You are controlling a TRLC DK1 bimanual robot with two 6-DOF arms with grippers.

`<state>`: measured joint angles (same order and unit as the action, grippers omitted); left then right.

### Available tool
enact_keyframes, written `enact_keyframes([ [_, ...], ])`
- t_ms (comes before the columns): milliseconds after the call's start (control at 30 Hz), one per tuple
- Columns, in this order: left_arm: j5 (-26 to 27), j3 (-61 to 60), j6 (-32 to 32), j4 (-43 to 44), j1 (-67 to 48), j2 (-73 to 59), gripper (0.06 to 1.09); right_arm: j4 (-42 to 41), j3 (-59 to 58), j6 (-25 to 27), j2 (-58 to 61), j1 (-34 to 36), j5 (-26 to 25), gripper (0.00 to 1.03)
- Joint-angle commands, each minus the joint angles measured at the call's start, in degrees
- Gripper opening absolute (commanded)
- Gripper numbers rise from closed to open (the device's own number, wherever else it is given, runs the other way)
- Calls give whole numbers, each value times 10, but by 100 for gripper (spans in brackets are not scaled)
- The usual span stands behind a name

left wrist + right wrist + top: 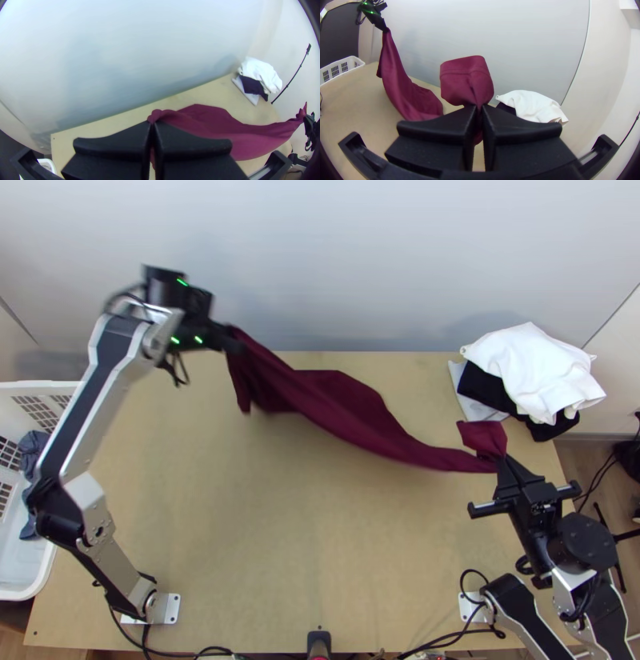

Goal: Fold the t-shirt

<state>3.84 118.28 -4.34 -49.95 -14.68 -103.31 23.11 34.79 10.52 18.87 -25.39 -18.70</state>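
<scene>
Soft cloth over smooth, matt wood.
The t-shirt (344, 408) is thin cloth, smooth with a faint sheen, its stitched seam slightly ridged; the white garment (536, 368) is matt, wrinkled cloth. The surface (280, 540) is pale wood, flat and dull. The left hand (230, 342) and right hand (502, 466) look like matt black plastic, the base plate (170, 608) bare metal, the basket (30, 586) smooth moulded plastic.

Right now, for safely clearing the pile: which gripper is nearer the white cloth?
Right. In the top view, the right gripper is below the white cloth, the left gripper far to its left.
</scene>
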Motion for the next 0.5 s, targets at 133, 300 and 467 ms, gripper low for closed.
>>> enact_keyframes([
  [133, 46, -140, -56, 15, 12, 270, 12, -31, 9, -29, 12, 59, -15, 3],
  [300, 50, -474, -169, 72, -97, 563, 12, -18, -9, -45, -47, 79, -14, 3],
  [467, 41, -604, -184, -30, -168, 675, 12, 0, -24, -48, -67, 77, -14, 3],
])
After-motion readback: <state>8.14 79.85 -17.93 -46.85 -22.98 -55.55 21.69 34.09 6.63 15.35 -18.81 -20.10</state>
